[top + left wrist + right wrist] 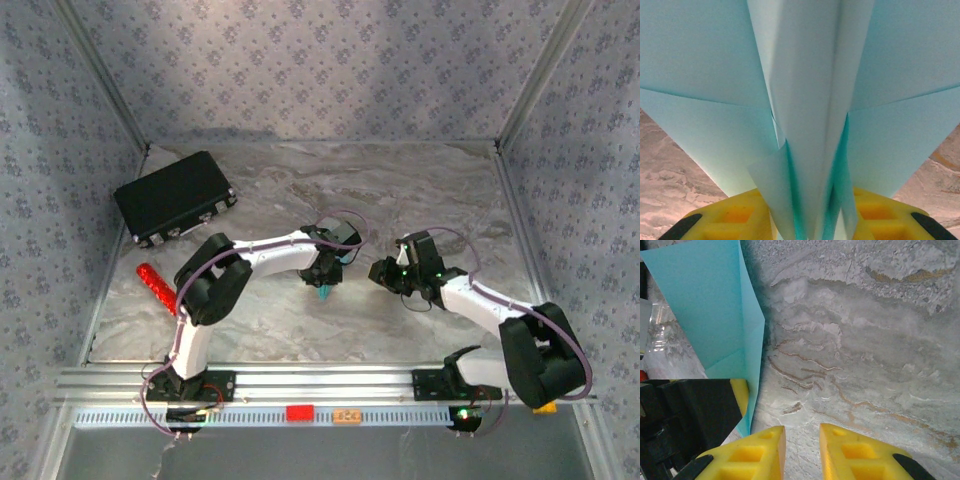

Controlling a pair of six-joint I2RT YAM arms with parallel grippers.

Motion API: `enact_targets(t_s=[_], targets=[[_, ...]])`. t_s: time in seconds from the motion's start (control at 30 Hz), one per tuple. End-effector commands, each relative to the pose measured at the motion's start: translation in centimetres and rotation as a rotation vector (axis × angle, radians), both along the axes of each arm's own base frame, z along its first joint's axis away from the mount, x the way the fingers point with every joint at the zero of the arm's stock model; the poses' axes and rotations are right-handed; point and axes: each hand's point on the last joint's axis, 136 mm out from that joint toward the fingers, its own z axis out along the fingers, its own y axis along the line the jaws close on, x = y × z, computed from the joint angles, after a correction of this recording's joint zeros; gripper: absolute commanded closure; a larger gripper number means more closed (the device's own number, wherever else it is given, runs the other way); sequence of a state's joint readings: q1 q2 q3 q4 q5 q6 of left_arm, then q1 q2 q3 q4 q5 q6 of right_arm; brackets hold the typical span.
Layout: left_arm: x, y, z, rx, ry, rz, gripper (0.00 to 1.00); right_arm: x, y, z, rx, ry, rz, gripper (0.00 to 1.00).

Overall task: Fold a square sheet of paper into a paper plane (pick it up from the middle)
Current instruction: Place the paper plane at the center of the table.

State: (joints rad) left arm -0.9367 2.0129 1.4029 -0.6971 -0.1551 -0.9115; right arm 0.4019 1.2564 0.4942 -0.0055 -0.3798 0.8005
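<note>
Left hand (807,222) grips the plane (805,110), long axis straight out from its fingers (732,222); right hand (802,447), narrowly parted and empty, sits just beside it

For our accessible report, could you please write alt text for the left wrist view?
A folded light blue paper plane, seen close up, runs its layered centre fold down between the left gripper's two yellow fingers. Grey marbled table shows at the lower corners.
</note>
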Motion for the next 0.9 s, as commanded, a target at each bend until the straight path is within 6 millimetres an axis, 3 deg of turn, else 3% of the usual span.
enact_targets(t_s=[0.0,0.63,0.77,0.87], targets=[[-0.8,0.8,-1.2,0.053,0.032,0.019,0.67,-0.4,-0.5,-0.3,-0.024,0.011,-0.008,0.74],[0.1,0.6,5.4,-0.028,-0.072,0.023,0.65,0.5,-1.2,1.2,-0.052,-0.024,-0.010,0.73],[0.6,1.3,7.9,-0.038,-0.143,0.020,0.65,1.4,-2.5,3.1,-0.115,-0.090,-0.018,0.71],[1.6,3.0,10.9,-0.008,-0.270,0.003,0.64,2.8,-5.0,5.9,-0.243,-0.197,-0.050,0.60]])
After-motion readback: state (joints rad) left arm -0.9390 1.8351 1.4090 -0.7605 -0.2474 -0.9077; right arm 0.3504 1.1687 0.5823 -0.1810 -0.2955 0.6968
